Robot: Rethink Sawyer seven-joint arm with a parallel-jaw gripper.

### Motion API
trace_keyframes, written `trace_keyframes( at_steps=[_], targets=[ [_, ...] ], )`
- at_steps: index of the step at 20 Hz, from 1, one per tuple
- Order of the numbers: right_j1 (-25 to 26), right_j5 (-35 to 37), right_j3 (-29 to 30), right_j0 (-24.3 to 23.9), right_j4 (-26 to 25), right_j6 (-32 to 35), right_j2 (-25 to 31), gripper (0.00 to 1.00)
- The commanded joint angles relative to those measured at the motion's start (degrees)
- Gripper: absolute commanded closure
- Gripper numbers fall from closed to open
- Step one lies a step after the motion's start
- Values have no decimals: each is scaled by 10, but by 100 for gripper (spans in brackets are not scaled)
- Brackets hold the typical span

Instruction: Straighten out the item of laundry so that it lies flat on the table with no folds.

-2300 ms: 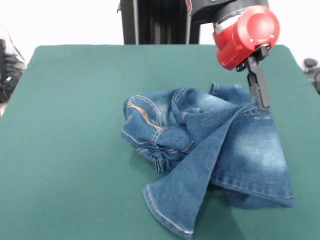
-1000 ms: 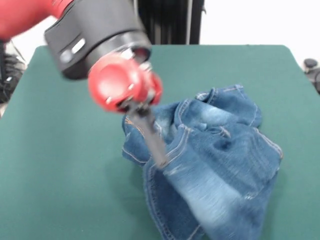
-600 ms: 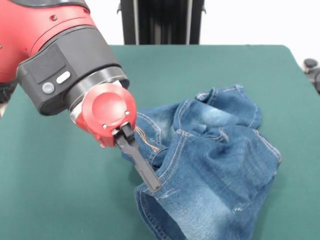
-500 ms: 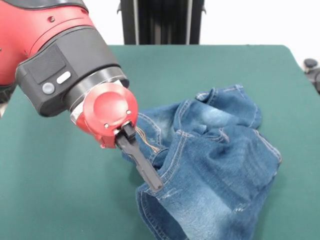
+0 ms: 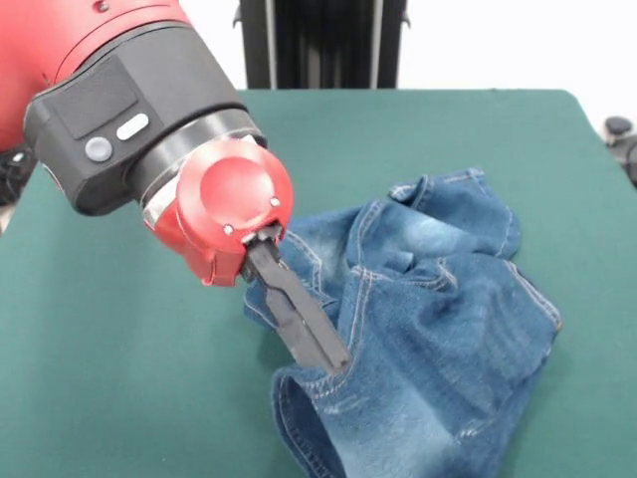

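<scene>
The item of laundry, a small pair of blue denim jeans [image 5: 438, 329], lies crumpled and folded over itself on the right half of the dark green table [image 5: 119, 378]. Its lower part runs off the bottom edge of the front view. My gripper [image 5: 333, 358] hangs from the red and black arm that comes in from the upper left. Its black fingers [image 5: 299, 309] are pressed together and end at a raised stitched edge at the heap's left side, shut on the denim there. The fabric under the fingertips is hidden.
The black pedestal [image 5: 318, 45] stands at the table's far side. A dark object [image 5: 619, 134] sits just off the right edge. Dark cables [image 5: 12, 164] lie off the left edge. Bare green felt spreads left of the jeans.
My gripper has swept from the jeans' far right side to the near left, dragging denim over the heap. In the last half second it shifted slightly higher and rightward.
</scene>
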Motion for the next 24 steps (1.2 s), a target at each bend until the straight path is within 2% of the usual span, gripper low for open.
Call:
trace_keyframes(
  at_steps=[1, 4, 5, 8, 10, 14, 18, 24],
  targets=[
    [-102, 14, -110, 81, -48, 138, -131, 0],
    [-128, 13, -118, 94, -52, 135, -145, 0],
    [-144, 19, -119, 102, -58, 152, -161, 0],
    [-216, 53, -88, 126, -93, 213, -240, 0],
    [-248, 78, -63, 138, -106, 221, -281, 0],
    [-306, 46, -65, 179, -150, 270, -350, 0],
    [-338, 57, -75, 210, -178, 275, -403, 0],
    [-340, 106, -69, 235, -176, 243, -455, 0]
  ],
)
